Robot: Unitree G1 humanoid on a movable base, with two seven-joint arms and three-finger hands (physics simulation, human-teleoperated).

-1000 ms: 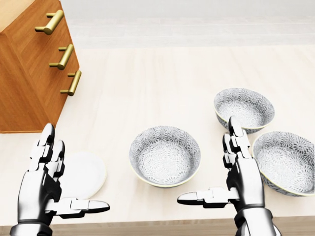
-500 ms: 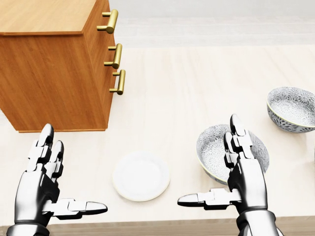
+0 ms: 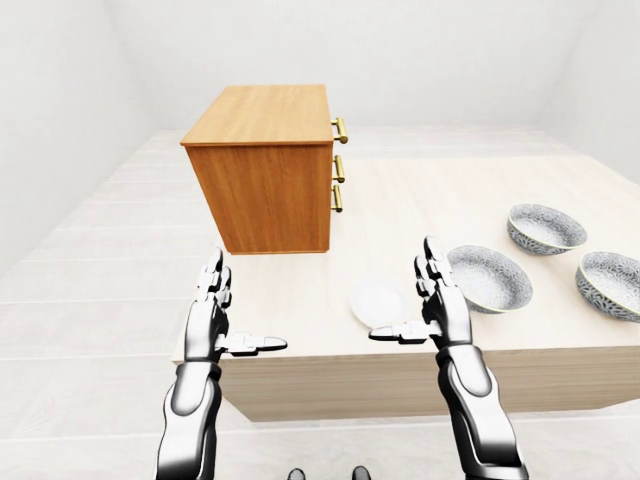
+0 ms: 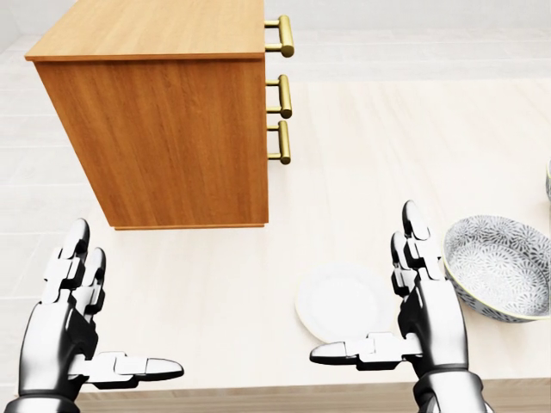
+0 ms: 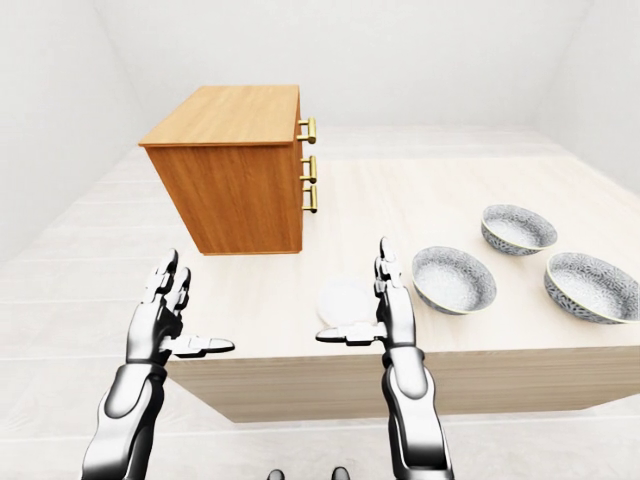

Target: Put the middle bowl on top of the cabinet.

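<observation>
White walls and a pale floor surround a light wooden worktop [image 3: 430, 200] carrying a wooden cabinet [image 3: 265, 190], a small white plate [image 4: 343, 301] and three patterned bowls. The left robot hand [image 4: 60, 335] and the right robot hand [image 4: 430, 323] hover released over the near edge, fingers straight, thumbs turned inward, grasping nothing. The plate lies just left of the right robot hand and the nearest bowl [image 5: 453, 280] just to its right. The middle bowl [image 5: 517, 228], as I judge the row from left to right, stands further right and beyond that hand, well apart from it, with the third bowl [image 5: 592, 285] further right again. The cabinet rises beyond the left robot hand. The reach looks not yet begun. The right robot hand should first be brought nearer the bowls, pass the nearest one without clipping its rim, pinch the middle bowl's wall firmly, and lift high enough to clear the cabinet's top edge.
</observation>
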